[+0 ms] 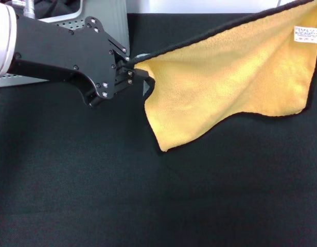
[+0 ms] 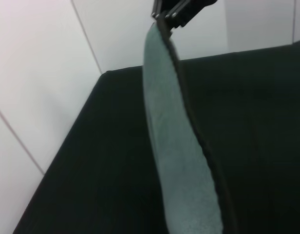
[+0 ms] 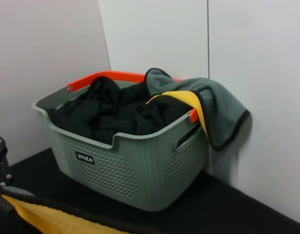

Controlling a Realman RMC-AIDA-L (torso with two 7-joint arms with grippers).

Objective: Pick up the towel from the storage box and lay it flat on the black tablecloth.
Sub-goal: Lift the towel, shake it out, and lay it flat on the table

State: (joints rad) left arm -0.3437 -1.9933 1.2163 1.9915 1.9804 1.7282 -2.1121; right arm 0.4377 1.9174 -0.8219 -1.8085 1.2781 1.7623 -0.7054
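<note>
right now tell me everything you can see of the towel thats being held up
The towel is a fleecy cloth, yellow-orange on the face the head view sees, grey-green on the other, edged in dark trim, with a small white tag near one corner. The left hand pinches one corner; it stretches taut toward the right and hangs above the black tablecloth, its lower edge sagging.

Towel point(image 1: 235, 77): yellow face up, dark trim, white tag, stretched taut in the air above black tablecloth point(image 1: 97, 195). Storage box point(image 3: 135, 170): grey, perforated, holding dark cloths.
</note>
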